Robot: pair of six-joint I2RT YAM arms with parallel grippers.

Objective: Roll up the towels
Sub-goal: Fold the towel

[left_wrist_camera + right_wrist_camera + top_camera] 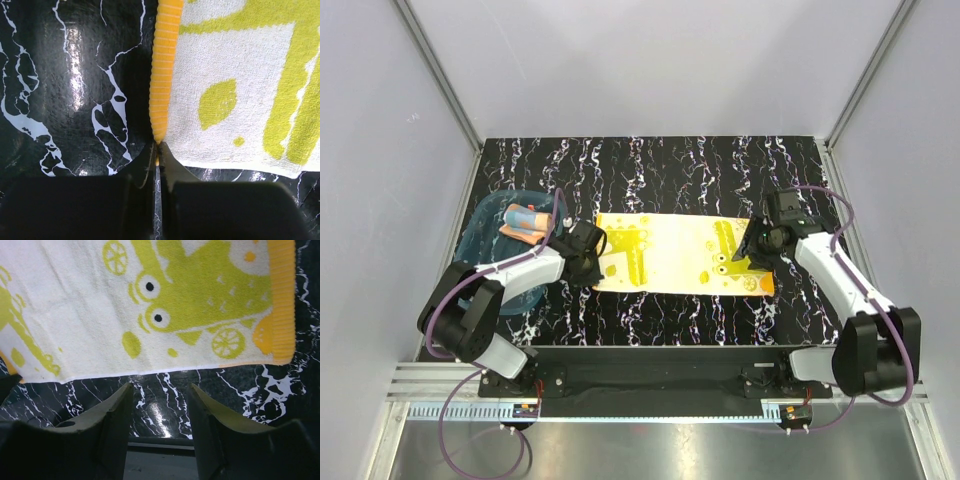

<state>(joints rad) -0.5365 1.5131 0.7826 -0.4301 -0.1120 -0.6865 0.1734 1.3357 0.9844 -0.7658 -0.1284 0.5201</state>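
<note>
- Left gripper (157, 150): jaws pressed together on the near left corner of the yellow towel (670, 250), pinching the tip of its ribbed orange hem (164, 75).
- Right gripper (160, 390): jaws spread, nothing between them. They hover above the towel's right end, and bare desk (650, 160) shows through the gap.
- The yellow towel lies flat and open on the middle of the desk, long axis running left to right, with one arm at each short end. The left arm has the hold. From its jaws the cloth stretches away to the right, so I judge a roll would start there and travel rightward along the length.
- Nothing lies on the cloth or in that path.
- Far left: a blue tray (485, 240) holding the pink towel (523, 222), bunched up and looking rolled. It sits just beside the left arm, clear of the yellow towel.
</note>
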